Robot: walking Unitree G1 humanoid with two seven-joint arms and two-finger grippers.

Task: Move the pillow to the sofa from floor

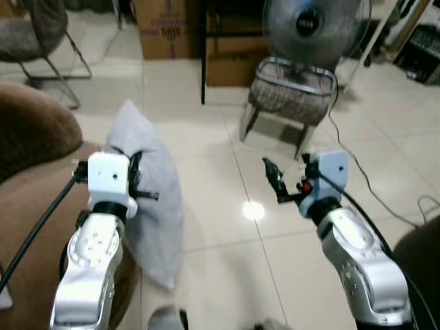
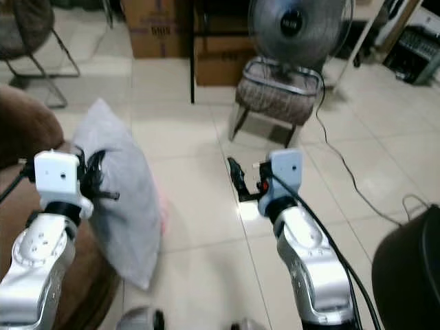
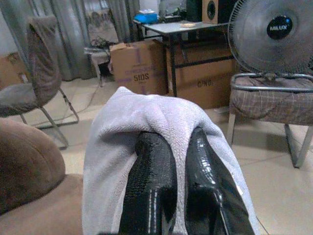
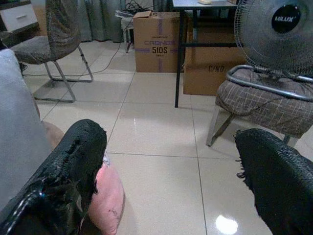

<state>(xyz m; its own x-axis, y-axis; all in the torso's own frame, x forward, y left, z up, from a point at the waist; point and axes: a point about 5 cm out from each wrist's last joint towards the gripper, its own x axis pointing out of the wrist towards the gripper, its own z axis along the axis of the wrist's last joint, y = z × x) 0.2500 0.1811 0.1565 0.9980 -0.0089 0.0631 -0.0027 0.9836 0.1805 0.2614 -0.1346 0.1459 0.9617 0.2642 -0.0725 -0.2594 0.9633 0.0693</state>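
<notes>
A pale grey pillow (image 1: 152, 206) hangs upright off the floor beside the brown sofa (image 1: 34, 172). My left gripper (image 1: 136, 177) is shut on its upper part; in the left wrist view the two black fingers (image 3: 151, 166) pinch a fold of the pillow (image 3: 146, 110). My right gripper (image 1: 289, 175) is open in mid-air over the tiled floor, to the right of the pillow and apart from it, with nothing between its fingers (image 4: 73, 166).
A pink cushion (image 4: 105, 196) lies on the floor beneath the grey pillow. Ahead stand a padded chair (image 1: 292, 93), a fan (image 1: 309, 24) and cardboard boxes (image 1: 165, 27). A cable (image 1: 364, 179) trails across the tiles at the right. A dark rounded object (image 2: 409, 268) sits at lower right.
</notes>
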